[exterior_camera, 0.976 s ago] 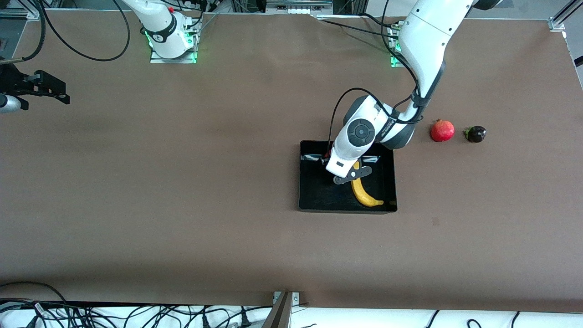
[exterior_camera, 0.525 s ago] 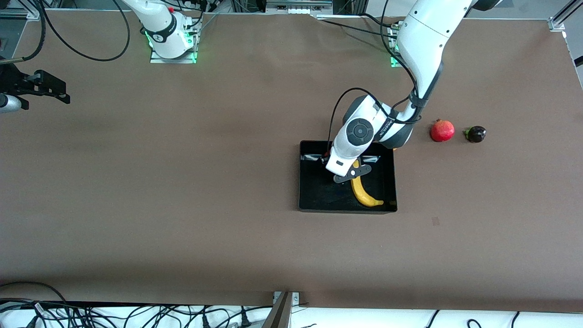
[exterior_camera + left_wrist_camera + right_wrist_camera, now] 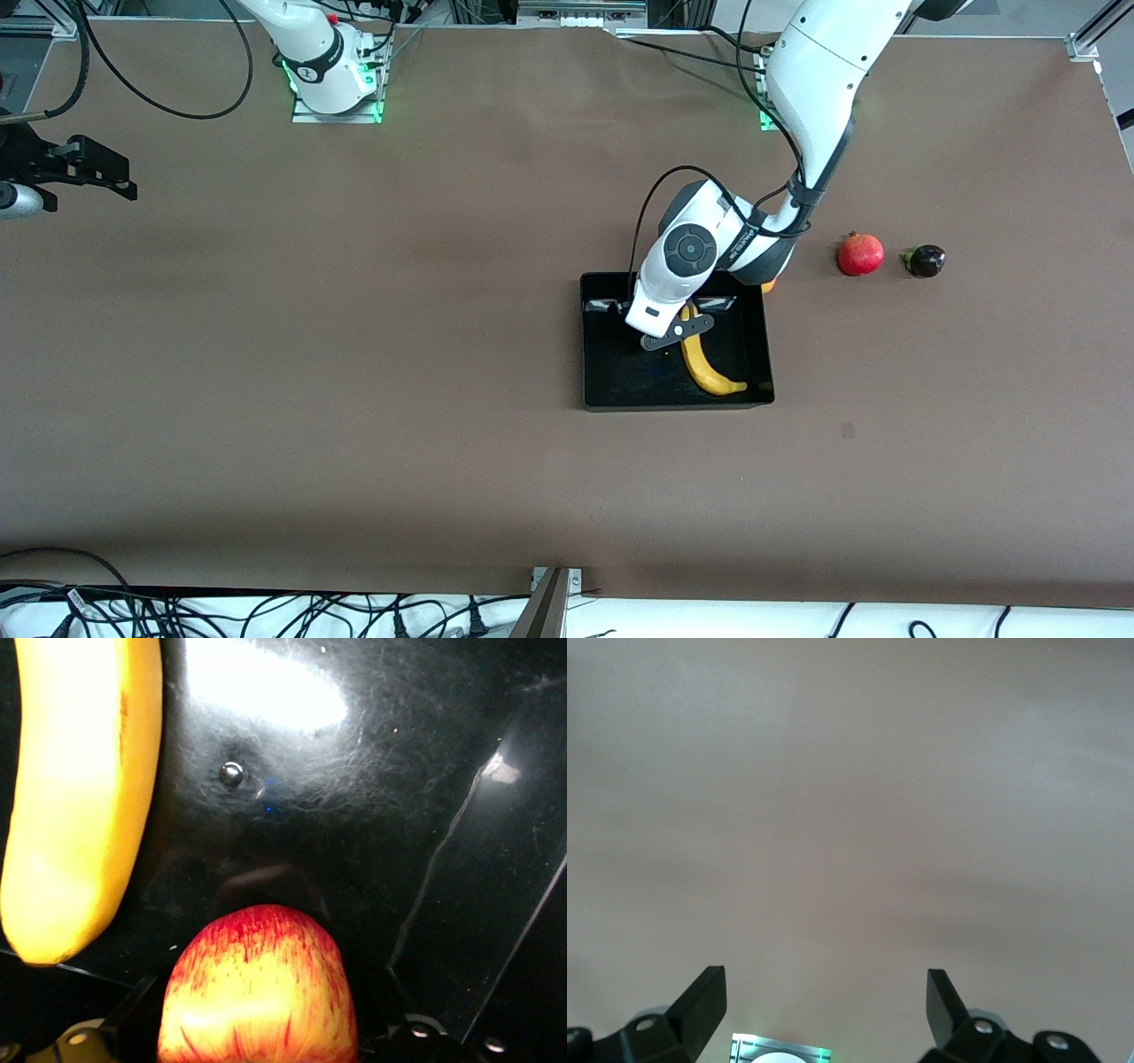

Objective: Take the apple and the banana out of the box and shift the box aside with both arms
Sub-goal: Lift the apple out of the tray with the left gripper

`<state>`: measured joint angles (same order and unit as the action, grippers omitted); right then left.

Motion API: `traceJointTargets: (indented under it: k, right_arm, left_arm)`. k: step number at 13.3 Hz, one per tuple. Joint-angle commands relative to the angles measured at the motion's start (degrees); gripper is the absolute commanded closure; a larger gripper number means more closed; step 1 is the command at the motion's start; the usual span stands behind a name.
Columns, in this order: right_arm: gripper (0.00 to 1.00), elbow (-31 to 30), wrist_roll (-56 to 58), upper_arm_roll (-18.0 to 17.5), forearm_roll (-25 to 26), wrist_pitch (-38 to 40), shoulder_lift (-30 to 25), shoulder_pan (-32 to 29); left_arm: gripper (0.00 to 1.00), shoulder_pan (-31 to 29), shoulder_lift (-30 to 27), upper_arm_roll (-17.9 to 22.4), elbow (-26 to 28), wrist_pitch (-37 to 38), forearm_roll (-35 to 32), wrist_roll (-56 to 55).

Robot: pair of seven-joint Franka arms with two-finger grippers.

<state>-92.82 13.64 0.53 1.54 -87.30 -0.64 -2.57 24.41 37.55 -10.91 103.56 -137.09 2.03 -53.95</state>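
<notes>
The black box (image 3: pixel 611 381) stands mid-table toward the left arm's end. The yellow banana (image 3: pixel 707 368) lies in it and also shows in the left wrist view (image 3: pixel 80 797). My left gripper (image 3: pixel 654 335) hangs over the box's inside, open around the red apple with yellow streaks (image 3: pixel 257 992), just above the glossy box floor (image 3: pixel 381 815). The hand hides the apple in the front view. My right gripper (image 3: pixel 106 173) waits open and empty at the right arm's end of the table, its jaws wide apart (image 3: pixel 826 979) over bare table.
A round red pomegranate (image 3: pixel 860 254) and a small dark fruit (image 3: pixel 926 260) lie on the table beside the box, toward the left arm's end. A bit of orange fruit (image 3: pixel 768 285) peeks out under the left arm by the box's corner.
My left hand has shifted a little toward the robots' bases and the right arm's end. The right arm has not moved.
</notes>
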Motion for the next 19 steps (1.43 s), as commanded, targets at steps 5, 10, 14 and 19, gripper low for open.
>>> traceJointTargets:
  k: [5,10,14,19]
  right_arm:
    - [0.0,0.4,-0.2,-0.3,-1.1,0.9,-0.3,-0.3]
    - [0.0,0.4,-0.2,-0.3,-1.1,0.9,-0.3,-0.3]
    - [0.0,0.4,-0.2,-0.3,-1.1,0.9,-0.3,-0.3]
    - [0.0,0.4,-0.2,-0.3,-1.0,0.9,-0.3,-0.3]
  left_arm:
    - [1.0,0.3,-0.3,-0.2,0.4,-0.3,-0.5,-1.6]
    - [1.0,0.1,-3.0,0.1,-1.6,5.4,-0.5,-0.5]
    - [1.0,-2.3,-8.0,1.2,-11.1,23.8,0.6,2.8]
    - [1.0,-12.2,-13.4,1.6,-16.2,42.6,1.1,19.5]
